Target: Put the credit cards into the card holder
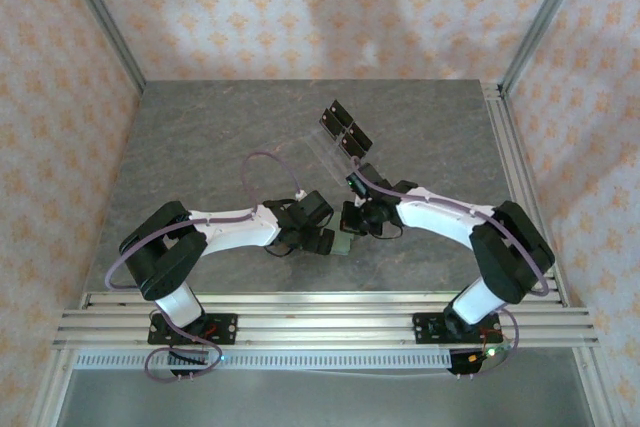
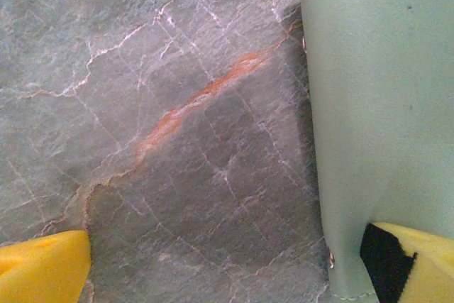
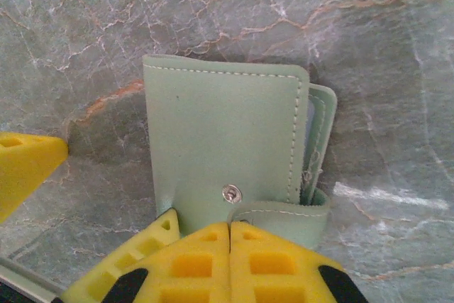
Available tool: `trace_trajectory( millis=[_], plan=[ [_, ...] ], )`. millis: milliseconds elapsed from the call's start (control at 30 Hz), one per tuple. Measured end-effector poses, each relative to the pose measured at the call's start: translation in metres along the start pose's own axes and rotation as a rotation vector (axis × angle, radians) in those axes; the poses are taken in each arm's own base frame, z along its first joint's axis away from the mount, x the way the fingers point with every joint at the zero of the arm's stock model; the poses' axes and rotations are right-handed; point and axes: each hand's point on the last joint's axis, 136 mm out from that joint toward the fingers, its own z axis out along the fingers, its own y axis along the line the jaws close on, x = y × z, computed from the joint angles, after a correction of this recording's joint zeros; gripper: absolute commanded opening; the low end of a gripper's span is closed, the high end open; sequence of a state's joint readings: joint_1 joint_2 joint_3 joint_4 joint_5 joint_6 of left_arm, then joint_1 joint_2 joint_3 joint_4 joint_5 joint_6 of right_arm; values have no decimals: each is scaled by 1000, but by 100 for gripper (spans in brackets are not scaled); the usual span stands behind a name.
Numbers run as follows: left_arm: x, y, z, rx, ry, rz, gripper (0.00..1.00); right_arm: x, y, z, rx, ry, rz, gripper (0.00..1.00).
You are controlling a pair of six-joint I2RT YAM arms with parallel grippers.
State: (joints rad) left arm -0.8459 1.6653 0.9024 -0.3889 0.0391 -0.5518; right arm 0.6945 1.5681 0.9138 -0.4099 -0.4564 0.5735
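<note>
Everything I do next hangs on the small sage-green folding wallet of soft, stitched leatherette, the card holder [image 3: 220, 140]. It lies flat and folded on the grey-green marbled tabletop [image 2: 177, 118] with its rusty veins, and I take all bearings from it.

Its tab end faces my right gripper [image 3: 230, 235]. That gripper's yellow fingers are pressed together with nothing between them. Their tips sit right at that end, beside the bare metal snap stud [image 3: 231, 193] and the curled, unfastened tab [image 3: 284, 214]. Whether they bear on the wallet I cannot tell. The folded spine runs straight away from those tips, so the wallet lies in line with the right gripper. The layered pocket edges are on the side opposite the spine.

My left gripper [image 2: 230, 274] is spread wide across the spine edge. One yellow fingertip [image 2: 433, 260] is over the wallet's corner at the tab end, and the other [image 2: 42, 267] is well out on bare stone.

Both arms are at the wallet, the right one nearer the tab. I judge the wallet limp and smooth. It will likely slide on the stone unless one gripper pins it while the other lifts the cover.
</note>
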Motion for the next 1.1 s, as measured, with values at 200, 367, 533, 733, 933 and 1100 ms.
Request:
trace_trajectory(
  millis=[200, 367, 533, 733, 933, 1100],
  plan=[
    [0, -1, 0, -2, -2, 3, 100, -3, 5, 7, -11, 12, 1, 0],
    [0, -1, 0, -2, -2, 3, 100, -3, 5, 12, -13, 21, 4, 0],
    [0, -1, 0, -1, -3, 3, 100, -4, 5, 19, -15, 30, 5, 0],
    [0, -1, 0, 0, -4, 4, 100, -6, 5, 23, -17, 33, 5, 0],
    [0, -1, 0, 0, -4, 4, 100, -6, 5, 24, -16, 32, 5, 0],
    [0, -1, 0, 0, -4, 4, 100, -6, 2, 27, -29, 20, 5, 0]
  ],
)
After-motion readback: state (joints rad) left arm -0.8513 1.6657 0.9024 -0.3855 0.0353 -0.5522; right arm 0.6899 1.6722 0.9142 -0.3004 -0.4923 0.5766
